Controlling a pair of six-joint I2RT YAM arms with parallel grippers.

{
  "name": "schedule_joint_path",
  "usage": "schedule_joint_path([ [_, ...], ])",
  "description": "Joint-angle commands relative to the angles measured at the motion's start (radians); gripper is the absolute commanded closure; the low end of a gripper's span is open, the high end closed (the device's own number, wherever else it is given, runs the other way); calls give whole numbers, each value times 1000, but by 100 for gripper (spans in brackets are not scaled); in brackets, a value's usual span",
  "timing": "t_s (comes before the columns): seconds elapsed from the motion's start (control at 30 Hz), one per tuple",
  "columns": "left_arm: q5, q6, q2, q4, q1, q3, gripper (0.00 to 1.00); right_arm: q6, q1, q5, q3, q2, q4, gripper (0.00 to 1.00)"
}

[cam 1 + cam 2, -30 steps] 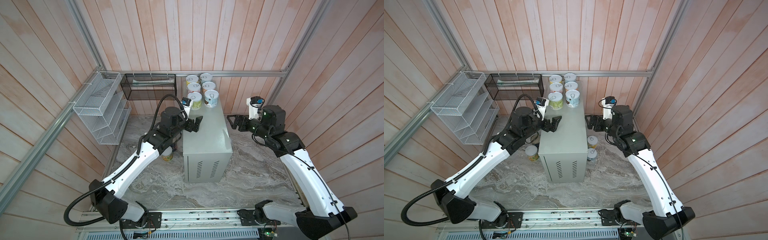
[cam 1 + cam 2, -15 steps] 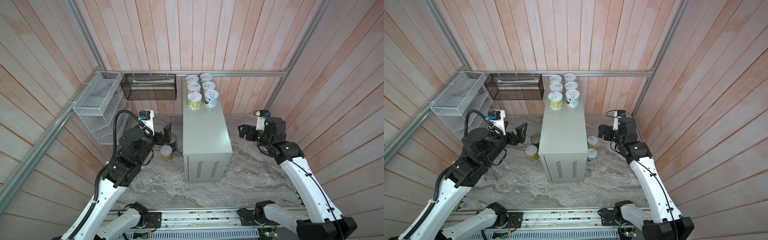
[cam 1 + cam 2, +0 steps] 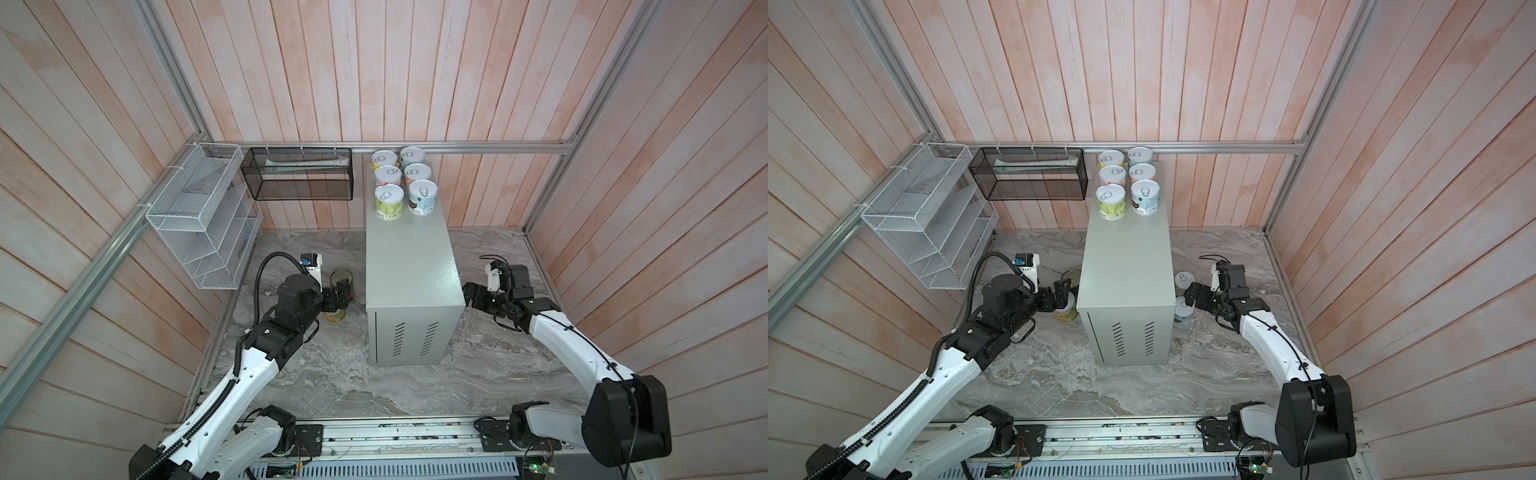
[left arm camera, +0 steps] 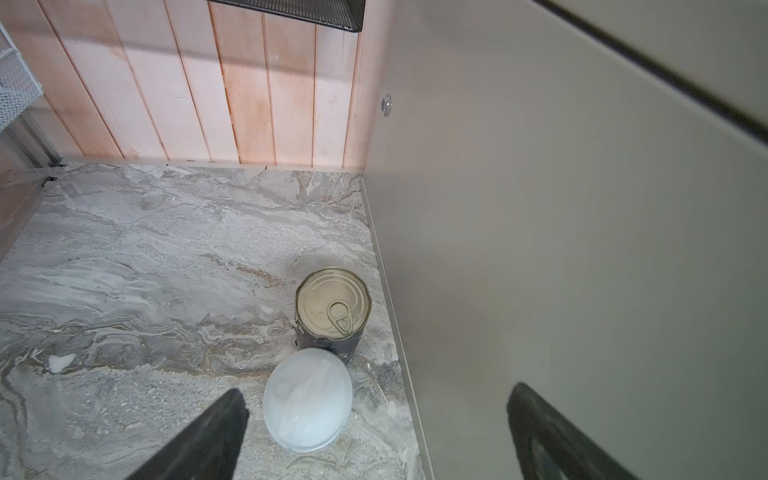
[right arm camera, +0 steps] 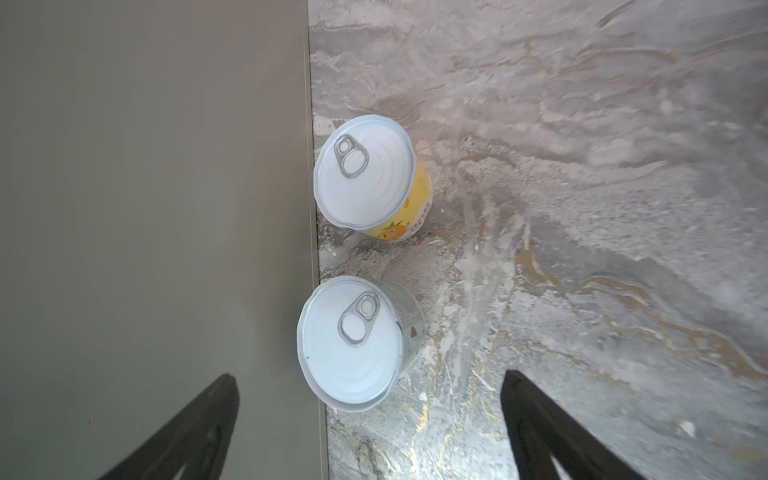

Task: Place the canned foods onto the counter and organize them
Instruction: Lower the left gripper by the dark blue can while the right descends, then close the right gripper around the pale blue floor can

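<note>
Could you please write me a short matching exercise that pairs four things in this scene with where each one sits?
Things:
1. tall dark tin
2. pair of small tins
3. group of six small tins
4. black mesh basket

Places:
A. hung on the back wall
B. on the far end of the counter top
C. on the marble floor, at the robot's left of the counter
D. on the marble floor, at the robot's right of the counter

Pairs: 1-C, 2-D, 3-B, 4-A
</note>
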State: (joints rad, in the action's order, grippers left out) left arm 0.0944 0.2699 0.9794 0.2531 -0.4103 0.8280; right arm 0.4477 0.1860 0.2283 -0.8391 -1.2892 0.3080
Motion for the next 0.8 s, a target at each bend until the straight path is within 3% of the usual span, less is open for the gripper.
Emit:
schedule_joint_path([
  [0.0, -32, 23, 24, -88, 7, -15, 0, 27, 21, 51, 3, -46, -86, 3],
  [0.47, -55, 46, 36, -127, 16, -52, 0, 3, 102, 2, -76, -266, -47, 7],
  [0.77, -58, 45, 47, -135, 21, -53, 0, 2, 114, -163, -97, -365, 13, 12],
])
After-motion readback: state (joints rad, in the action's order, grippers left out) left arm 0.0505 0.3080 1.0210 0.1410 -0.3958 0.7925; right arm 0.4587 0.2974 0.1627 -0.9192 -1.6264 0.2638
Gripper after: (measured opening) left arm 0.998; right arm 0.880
